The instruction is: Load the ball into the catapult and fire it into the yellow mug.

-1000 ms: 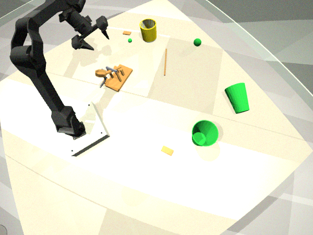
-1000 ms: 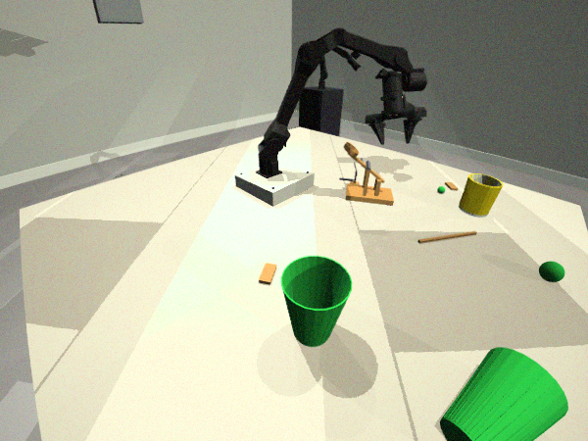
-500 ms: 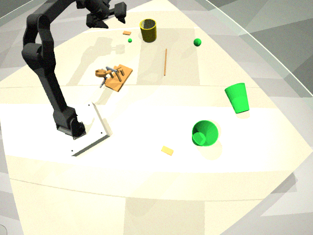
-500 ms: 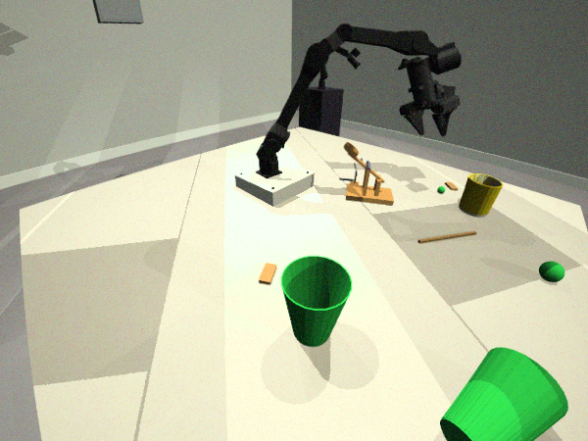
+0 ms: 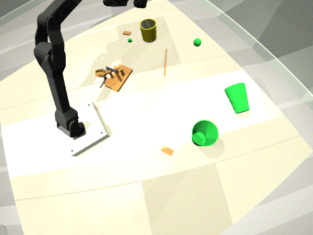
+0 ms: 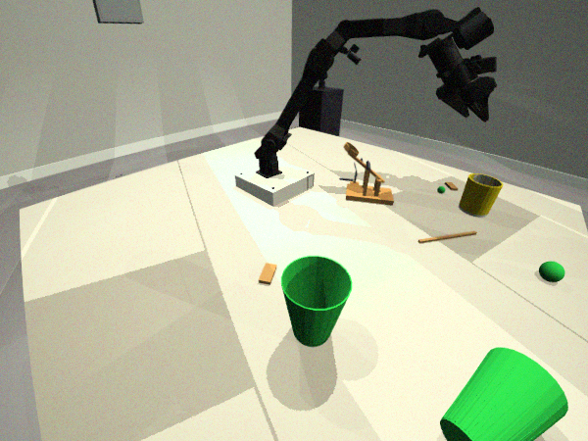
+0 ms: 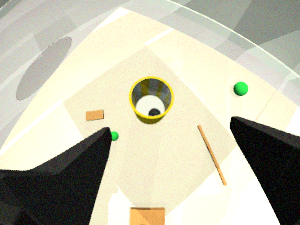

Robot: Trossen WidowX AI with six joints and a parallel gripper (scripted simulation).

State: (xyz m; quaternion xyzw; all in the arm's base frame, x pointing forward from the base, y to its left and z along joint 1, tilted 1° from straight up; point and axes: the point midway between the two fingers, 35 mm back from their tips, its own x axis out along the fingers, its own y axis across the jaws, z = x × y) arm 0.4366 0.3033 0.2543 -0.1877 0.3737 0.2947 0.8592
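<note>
Fingers are wide with nothing in them. Small green ball sits upper middle in the top view, left of the yellow mug. I'd centre over it, descend straight, squeeze gently. Mug's upright, no ball visible inside.

Captured in black on the gripper; in yellow, grey inside, on the mug ahead of it; in green on the small ball and large ball to either side; in orange-brown with slate grey on the catapult behind; in patchy cream and beige on the tabletop below.
</note>
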